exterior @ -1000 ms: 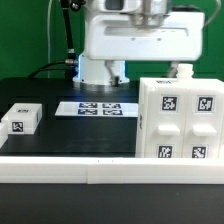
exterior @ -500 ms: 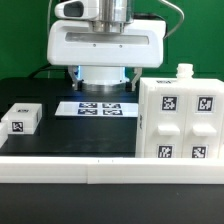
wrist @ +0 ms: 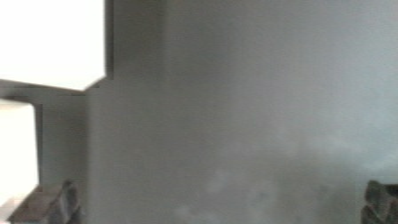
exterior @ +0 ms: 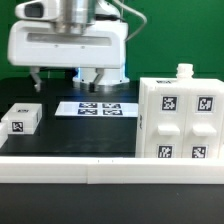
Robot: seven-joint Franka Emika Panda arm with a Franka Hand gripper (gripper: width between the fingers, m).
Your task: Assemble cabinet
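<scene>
Spread wide and empty, the end effector (exterior: 67,77) hangs above the matte black desk (exterior: 70,135). Its two light grey fingers (exterior: 37,75) are well apart, and the wrist view shows only blurred grey between the tips.

The cabinet (exterior: 180,120), a large white plastic box with rounded raised panels and black-and-white square tags on its face, stands upright on the desk at about 4 o'clock from the end effector in the exterior view. It looks stiff and hollow, so probably light for its bulk. Its smooth moulded faces could slip under the pads. The body seems too broad to span, so a thin wall edge is the likelier hold, or perhaps the small white peg (exterior: 184,70) on its top.

At 8 o'clock lies a small white tagged block (exterior: 20,118). The flat marker board (exterior: 95,108) lies at 5 o'clock.
</scene>
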